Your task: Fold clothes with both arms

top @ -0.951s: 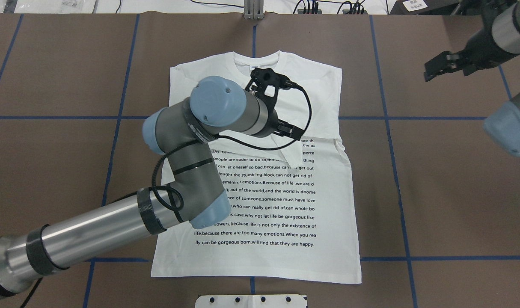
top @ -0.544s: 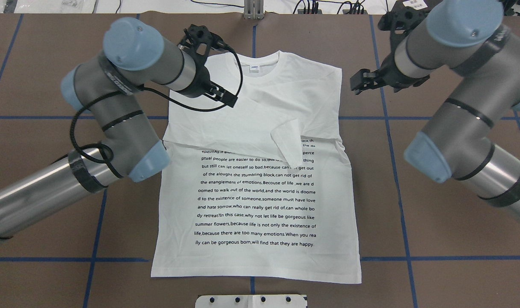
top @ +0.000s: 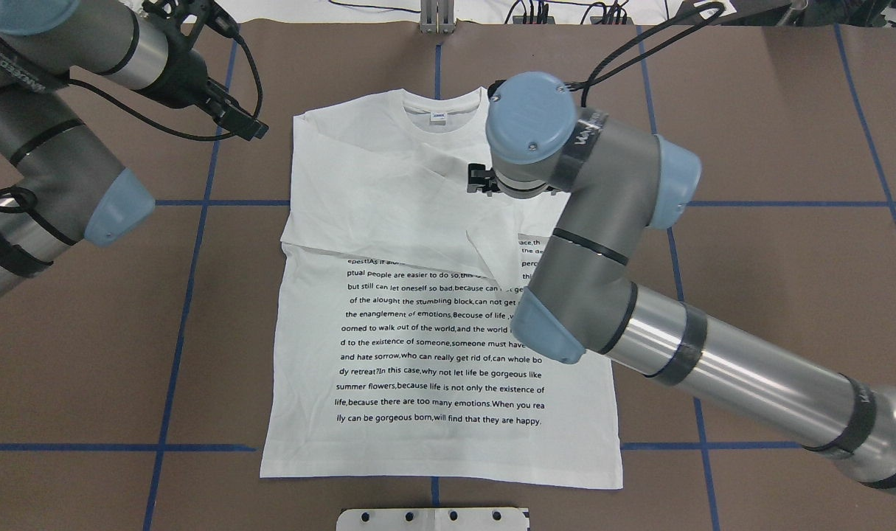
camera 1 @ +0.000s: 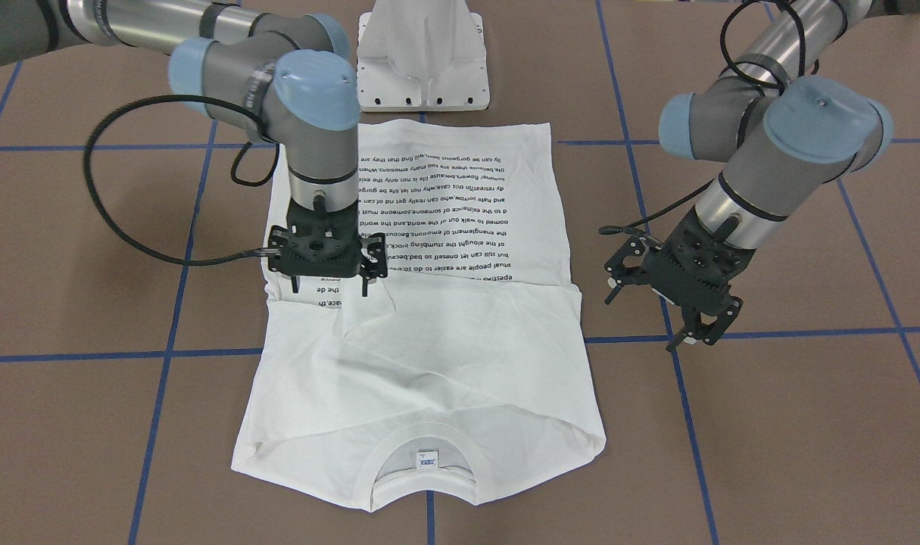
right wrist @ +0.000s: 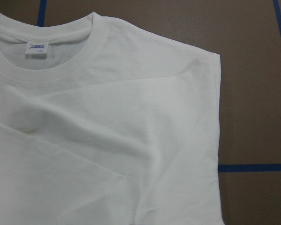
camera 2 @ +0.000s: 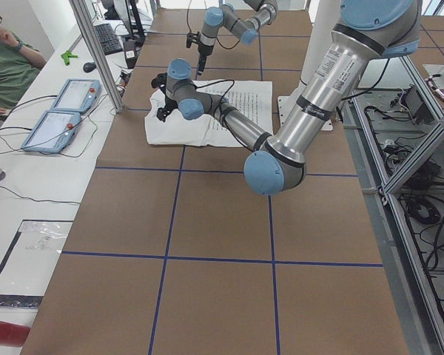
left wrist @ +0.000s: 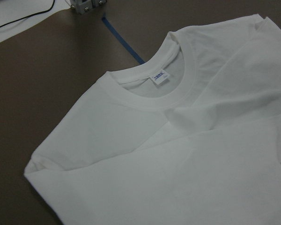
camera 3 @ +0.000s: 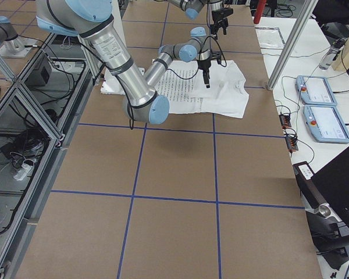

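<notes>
White cotton shirt lies flat on the table, its long axis running away from the robot, neck at the far end and sleeves folded across the chest. I read the right claw as nearer: it hangs over the sleeve fold, fingers apart and empty; whether it touches the cloth I cannot tell. The left claw stands beside the shirt over bare table, also apart and empty.

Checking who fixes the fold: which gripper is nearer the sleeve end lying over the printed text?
Right. The right gripper hangs over the shirt, beside the sleeve end; the left gripper is off the shirt, above the table.
</notes>
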